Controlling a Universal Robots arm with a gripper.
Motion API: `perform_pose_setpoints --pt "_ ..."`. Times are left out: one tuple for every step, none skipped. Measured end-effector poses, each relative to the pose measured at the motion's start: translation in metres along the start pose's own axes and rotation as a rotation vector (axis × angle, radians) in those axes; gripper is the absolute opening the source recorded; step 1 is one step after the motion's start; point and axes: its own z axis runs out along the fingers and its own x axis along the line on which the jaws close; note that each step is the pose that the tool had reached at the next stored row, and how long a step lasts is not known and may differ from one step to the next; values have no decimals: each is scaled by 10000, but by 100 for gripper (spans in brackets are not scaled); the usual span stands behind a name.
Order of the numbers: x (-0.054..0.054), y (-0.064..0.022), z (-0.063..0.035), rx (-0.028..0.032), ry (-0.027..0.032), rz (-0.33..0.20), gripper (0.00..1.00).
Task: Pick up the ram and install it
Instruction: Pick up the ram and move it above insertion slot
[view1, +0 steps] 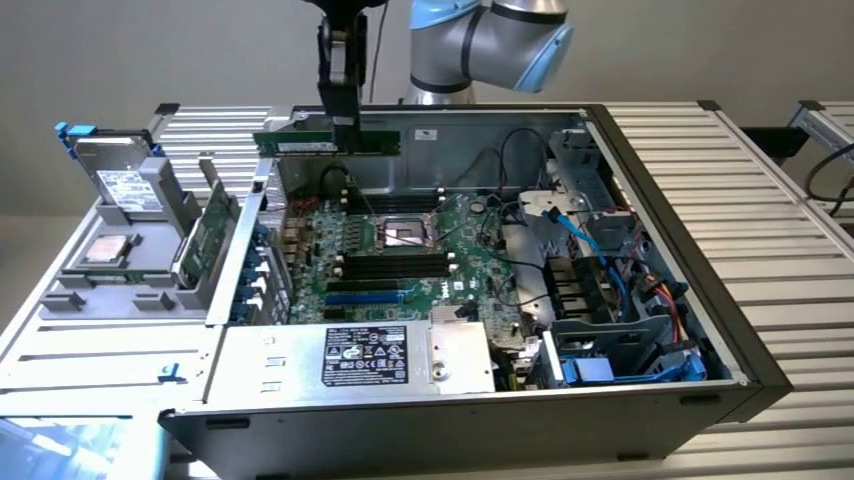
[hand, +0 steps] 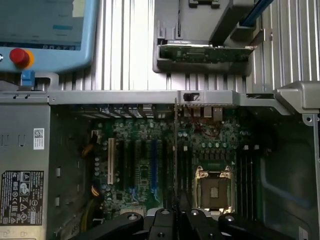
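one ram stick (view1: 310, 143) clamped in the fingers (view1: 344, 112) above the open case (view1: 727, 310) (edge-on from the wrist view); motherboard (view1: 461, 285) sits inside it.

"Where's the arm (view1: 483, 40)?"

"Up at the top of the exterior view. Its grey and blue joints are bent over, and the wrist points straight down."

"And the gripper (view1: 346, 126)?"

"It hangs upright below the wrist, dark and slim. The fingers (view1: 343, 100) are drawn close together, pinching the top edge of the ram (view1: 310, 143), which sits level between them."
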Motion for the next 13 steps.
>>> perform_pose_setpoints --pt "-25 -28 3 1 0 0 14" --pt "-53 -52 6 1 -1 -1 14" --pt "-82 -74 9 0 0 -1 14" --pt "-110 -94 13 0 0 0 14" --pt "-134 -116 18 0 0 0 14" --pt "-156 -137 22 1 -1 -1 14" --pt "-175 -161 27 1 -1 -1 14" --pt "-192 -186 31 1 -1 -1 14" --pt "-209 -212 35 1 -1 0 14" --pt "-224 -239 39 0 0 0 14" --pt "-236 -267 43 0 0 1 14" --pt "-244 -297 47 1 -1 2 14" --pt "-253 -320 51 1 -2 8 14"
